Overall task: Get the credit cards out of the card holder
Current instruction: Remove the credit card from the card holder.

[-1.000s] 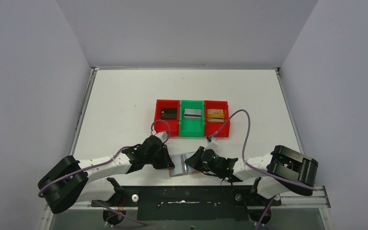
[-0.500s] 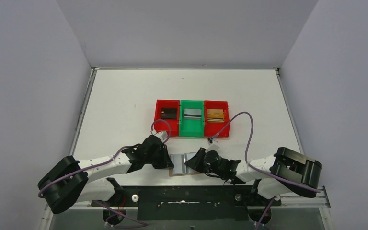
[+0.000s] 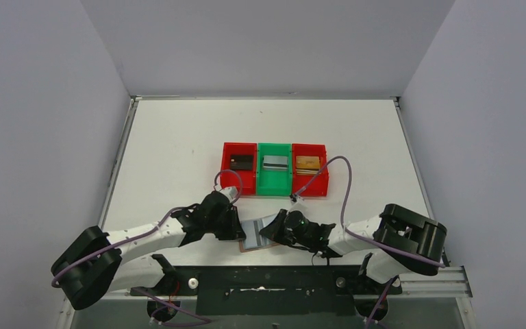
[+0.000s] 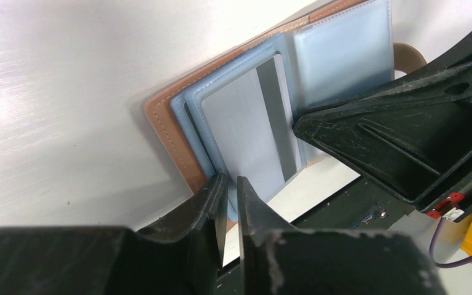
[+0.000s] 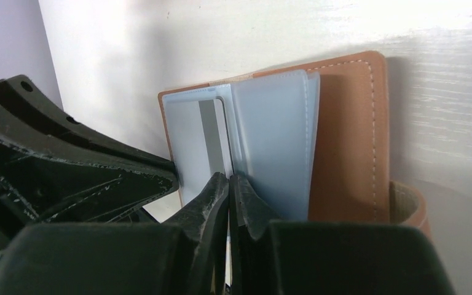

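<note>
- Two grippers are seen low over the card holder (image 3: 254, 238), which lies open on the table (image 3: 178, 151), close to the near edge, between the arms.
- One light blue card (image 4: 246, 135) with a grey stripe is tucked in a slot of the blue lining. It is not out yet.
- Three more cards are seen farther back: a black card (image 3: 242, 162) in the left red bin (image 3: 246, 181), a silver card (image 3: 274, 162) in the green bin (image 3: 274, 184) and a gold card (image 3: 307, 164) in the right red bin (image 3: 309, 145).
- The left gripper (image 4: 228, 190) is nearly closed, and a thin blue edge of the card holder looks pinched in it.
- The right gripper (image 5: 228, 187) is pressed tight together at the edge of a clear page (image 5: 270, 141). Whether the page is caught cannot be told.
- If the card is pulled while the slot grips it tight, the whole card holder could be dragged along.
- The card holder could be pushed off the table, since the edge is so close.
- If only the soft page is pinched, the card could be left behind.
- Since a second ago, the right gripper has been moved a little to the left, further over the card holder. The card holder has shifted a little to the left too, and turned slightly.
</note>
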